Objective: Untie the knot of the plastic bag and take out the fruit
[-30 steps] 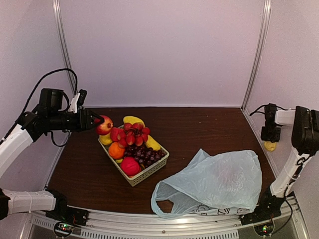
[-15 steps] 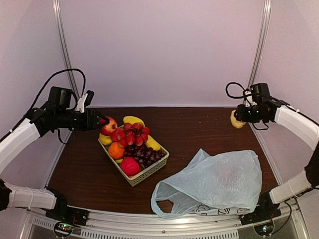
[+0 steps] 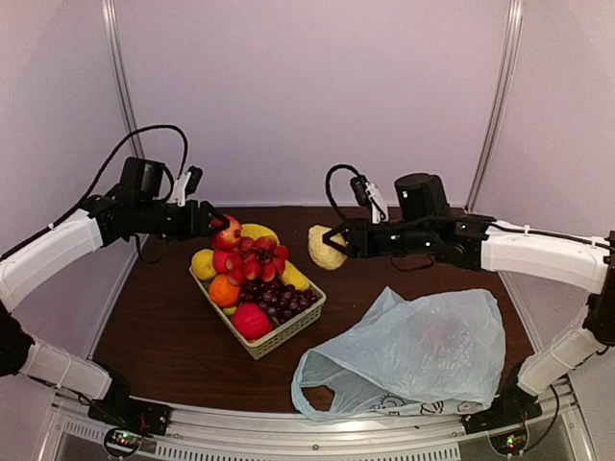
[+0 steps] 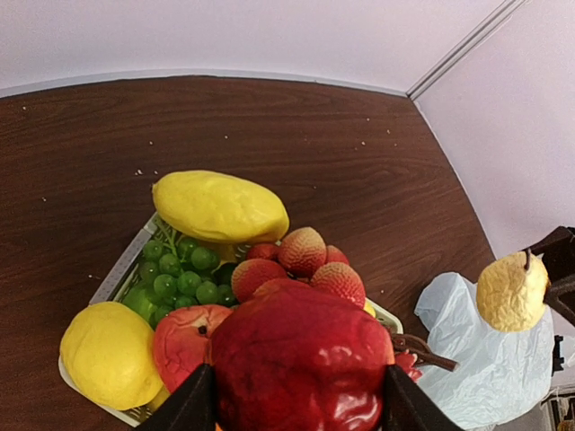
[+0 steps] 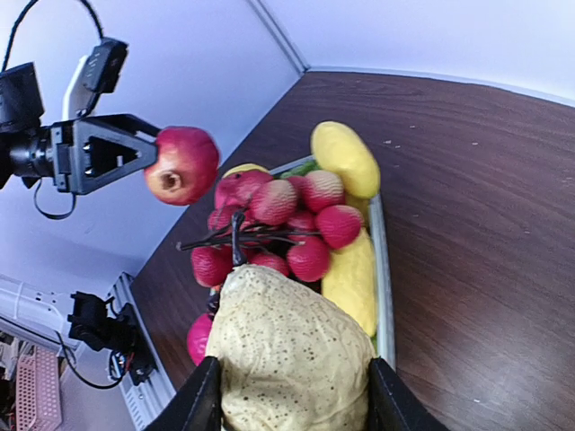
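Observation:
The pale blue plastic bag (image 3: 413, 351) lies slack on the table at the front right, one handle loop (image 3: 312, 384) open; no knot shows. My left gripper (image 3: 221, 230) is shut on a glossy red fruit (image 4: 301, 355) and holds it above the basket's far left corner. My right gripper (image 3: 333, 246) is shut on a lumpy, speckled pale yellow fruit (image 5: 292, 350), in the air just right of the basket (image 3: 293, 331). In the basket lie a smooth yellow fruit (image 4: 220, 206), a lemon (image 4: 108, 355), green grapes (image 4: 171, 269), red lychees (image 5: 287, 224) and an orange (image 3: 224, 289).
The basket stands left of centre on the dark wooden table (image 3: 413, 250). The bag (image 4: 490, 359) covers the front right. White walls with metal posts (image 3: 495, 106) close the back and sides. Both arms reach in over the back half.
My right arm has swung from the far right edge to the middle, carrying the pale yellow fruit. My left gripper has moved right with the red fruit, over the basket's corner.

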You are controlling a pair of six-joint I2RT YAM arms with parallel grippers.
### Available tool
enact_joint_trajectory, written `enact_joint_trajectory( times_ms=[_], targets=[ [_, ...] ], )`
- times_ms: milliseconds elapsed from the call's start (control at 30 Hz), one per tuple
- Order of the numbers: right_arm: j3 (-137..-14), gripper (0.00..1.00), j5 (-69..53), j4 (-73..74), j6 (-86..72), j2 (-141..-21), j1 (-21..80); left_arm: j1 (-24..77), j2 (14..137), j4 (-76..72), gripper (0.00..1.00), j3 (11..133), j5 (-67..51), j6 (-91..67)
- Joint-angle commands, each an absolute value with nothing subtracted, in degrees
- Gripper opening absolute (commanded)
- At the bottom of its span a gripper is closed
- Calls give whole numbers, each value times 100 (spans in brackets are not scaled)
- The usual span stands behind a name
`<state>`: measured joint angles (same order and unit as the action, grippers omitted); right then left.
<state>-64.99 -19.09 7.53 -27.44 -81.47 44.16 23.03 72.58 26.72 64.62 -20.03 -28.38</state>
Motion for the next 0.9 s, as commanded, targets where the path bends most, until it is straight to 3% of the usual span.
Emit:
enact_joint_trajectory(
  times_ms=[0,867],
  targets=[
    [-6357,39,-2125,-590,-3270,-8677,4845,2382,7431,2333,44,6657,-1898,-2704],
    [-6049,38,-1335,-1821,-3668,-10134,5411,2399,7744,1956,44,6246,-2048,-2631]
  ],
)
